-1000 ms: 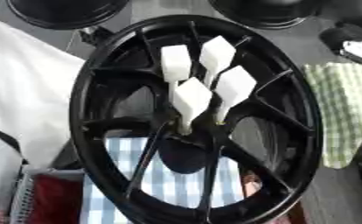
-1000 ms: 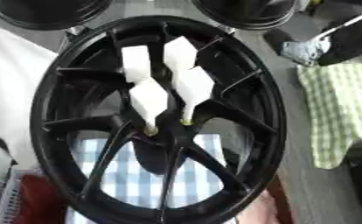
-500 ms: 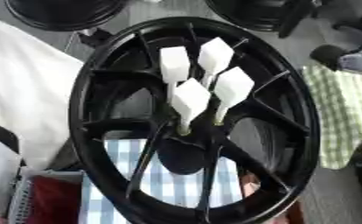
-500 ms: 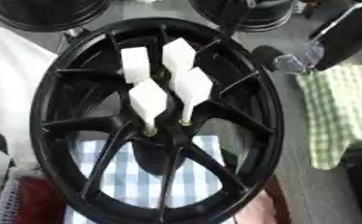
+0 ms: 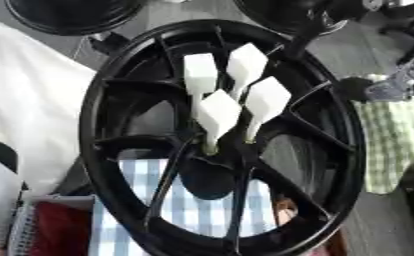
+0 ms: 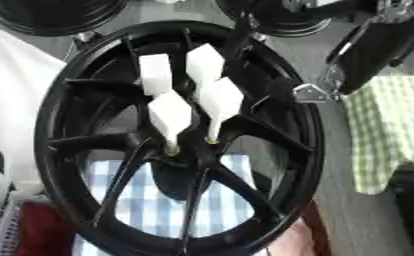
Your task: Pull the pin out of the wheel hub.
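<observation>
White pins stand stiff and light in the black wheel hub; grasp a flat head; right hand nears, fingers unclear

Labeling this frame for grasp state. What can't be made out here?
- Right robot hand: right eye view, upper right; blurred, dark against dark, fingers unreadable.
- Left robot hand: in neither view.
- White pins: four heads clear; the lower ends merge into the black wheel hub, so seating is unclear.
- Wheel rim: bottom cut by the frame edge.
- Second wheel: top cut off.
- Checked cloth: right side cut off.
</observation>
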You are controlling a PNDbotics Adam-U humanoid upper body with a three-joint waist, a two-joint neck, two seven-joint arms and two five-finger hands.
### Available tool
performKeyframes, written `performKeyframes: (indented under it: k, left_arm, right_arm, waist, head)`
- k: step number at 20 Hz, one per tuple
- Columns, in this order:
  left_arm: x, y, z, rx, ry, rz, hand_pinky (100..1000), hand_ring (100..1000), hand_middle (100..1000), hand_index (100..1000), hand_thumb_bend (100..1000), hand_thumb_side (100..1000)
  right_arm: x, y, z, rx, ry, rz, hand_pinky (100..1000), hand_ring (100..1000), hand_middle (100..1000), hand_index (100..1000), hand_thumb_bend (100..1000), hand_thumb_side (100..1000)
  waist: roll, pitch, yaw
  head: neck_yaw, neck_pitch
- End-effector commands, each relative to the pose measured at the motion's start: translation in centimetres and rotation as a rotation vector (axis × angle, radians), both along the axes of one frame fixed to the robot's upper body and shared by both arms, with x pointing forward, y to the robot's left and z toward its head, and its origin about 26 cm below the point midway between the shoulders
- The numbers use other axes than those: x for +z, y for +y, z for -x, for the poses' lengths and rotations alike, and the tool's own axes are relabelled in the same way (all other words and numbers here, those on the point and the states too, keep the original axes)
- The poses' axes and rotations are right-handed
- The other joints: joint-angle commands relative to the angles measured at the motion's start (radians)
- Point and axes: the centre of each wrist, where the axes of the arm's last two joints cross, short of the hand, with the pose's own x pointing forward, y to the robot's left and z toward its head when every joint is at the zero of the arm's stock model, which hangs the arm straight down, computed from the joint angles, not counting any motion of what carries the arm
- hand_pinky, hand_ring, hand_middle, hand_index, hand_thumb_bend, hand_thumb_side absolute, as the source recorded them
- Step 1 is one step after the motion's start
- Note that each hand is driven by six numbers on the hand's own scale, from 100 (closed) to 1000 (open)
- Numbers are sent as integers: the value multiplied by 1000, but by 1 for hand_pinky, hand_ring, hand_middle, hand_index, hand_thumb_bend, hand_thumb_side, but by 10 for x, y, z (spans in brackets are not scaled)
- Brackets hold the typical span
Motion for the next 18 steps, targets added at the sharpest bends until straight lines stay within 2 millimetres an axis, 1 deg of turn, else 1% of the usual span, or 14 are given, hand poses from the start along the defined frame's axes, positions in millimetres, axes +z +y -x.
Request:
performKeyframes:
  k: [1, 4, 5, 6, 7, 9, 10, 11, 12, 18]
  left_arm:
    - [8, 0, 2, -10, -28, -18, 807, 766, 589, 777, 282, 691]
    - [8, 0, 2, -14, -27, -17, 807, 766, 590, 777, 282, 692]
    - [8, 0, 2, -15, -27, -17, 807, 766, 589, 777, 282, 692]
    - [8, -1, 2, -17, -28, -16, 807, 766, 589, 777, 282, 692]
    - [8, -1, 2, -18, -28, -15, 807, 766, 590, 777, 281, 693]
    - [8, -1, 2, -19, -27, -13, 807, 766, 589, 777, 281, 694]
    - [8, -2, 1, -20, -27, -13, 807, 766, 589, 777, 280, 694]
    - [8, -2, 1, -22, -27, -13, 807, 766, 589, 776, 280, 695]
    - [9, -2, 1, -23, -28, -12, 807, 766, 588, 775, 280, 695]
    - [10, -3, 1, -25, -32, -10, 807, 767, 588, 774, 279, 697]
  right_arm:
    - [5, 4, 4, -8, -28, 17, 875, 780, 724, 874, 200, 254]
    - [4, 8, 3, -16, -22, 16, 867, 759, 730, 882, 204, 254]
    - [4, 10, 3, -18, -20, 17, 834, 758, 735, 883, 206, 263]
    - [2, 11, 2, -21, -15, 18, 823, 755, 734, 882, 206, 268]
    - [1, 13, 2, -23, -11, 19, 794, 733, 737, 884, 205, 273]
    - [0, 15, 1, -26, -4, 19, 806, 741, 735, 875, 205, 282]
    - [-1, 16, 1, -29, 0, 18, 815, 756, 736, 875, 203, 284]
    - [-2, 17, 0, -31, 3, 17, 828, 795, 737, 872, 200, 284]
    - [-2, 18, 0, -32, 7, 15, 831, 803, 736, 869, 196, 289]
    - [-6, 22, -2, -35, 35, 6, 837, 810, 735, 860, 180, 297]
  waist:
    - [3, -23, 1]
    - [4, -22, 3]
    - [3, -22, 3]
    - [3, -21, 5]
    - [3, -20, 6]
    - [2, -19, 8]
    - [1, -18, 9]
    - [1, -17, 10]
    - [0, -16, 11]
    - [-3, -10, 17]
  head:
    - [-4, 9]
    - [-5, 14]
    - [-6, 15]
    - [-7, 15]
    - [-8, 16]
    - [-8, 19]
    - [-9, 20]
    - [-9, 20]
    - [-9, 20]
    - [-6, 24]
